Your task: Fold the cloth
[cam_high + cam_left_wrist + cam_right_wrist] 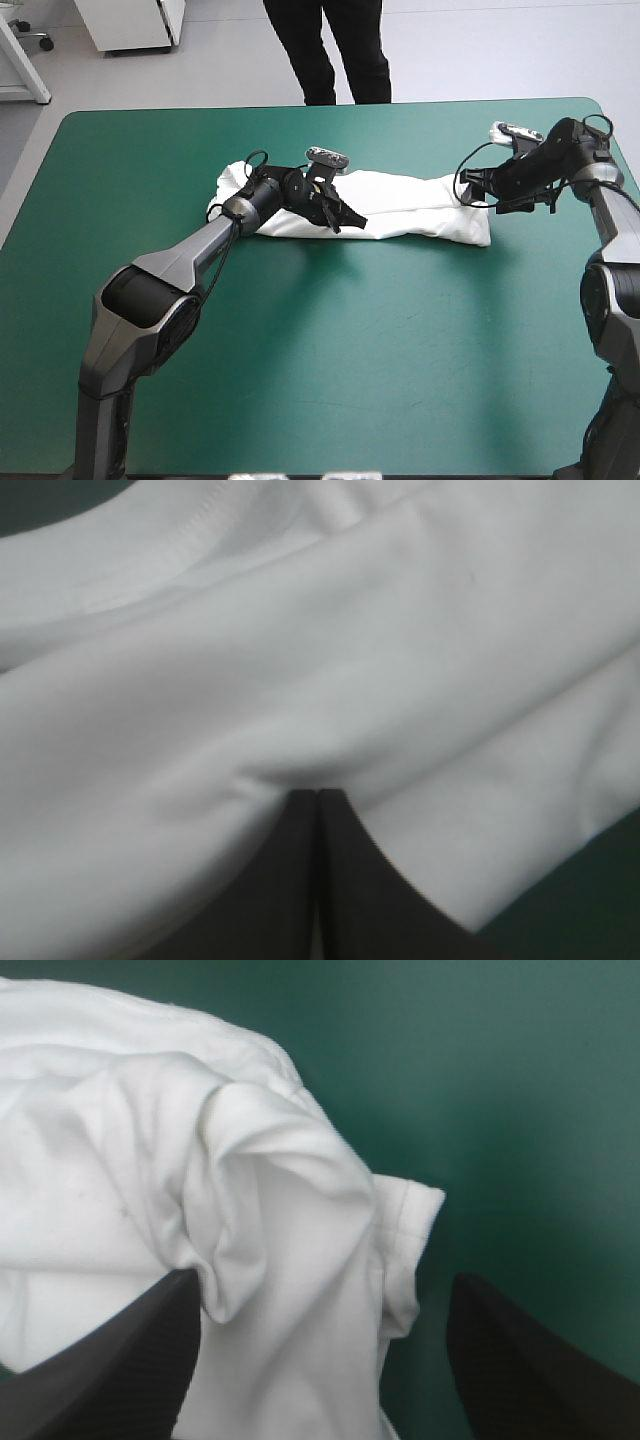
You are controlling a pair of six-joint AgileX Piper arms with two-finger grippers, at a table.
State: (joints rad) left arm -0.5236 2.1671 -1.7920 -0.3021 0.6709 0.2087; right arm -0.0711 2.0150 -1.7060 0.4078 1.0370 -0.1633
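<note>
L claw point(318, 793) shut empty over T-shirt point(330, 650) | R claw point(325, 1280) spread astride its end | hem point(408, 1200): R wrist only

Table point(330, 380), teal-green cover: carrying one item. T-shirt point(410, 205), white: lying directly on the cover as a long folded band, stretching left to right across the far half.

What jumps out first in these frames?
The white T-shirt lies folded into a long band across the far middle of the teal-green table. The left claw is shut empty over it near its middle; the right claw stands open around its right end.
</note>
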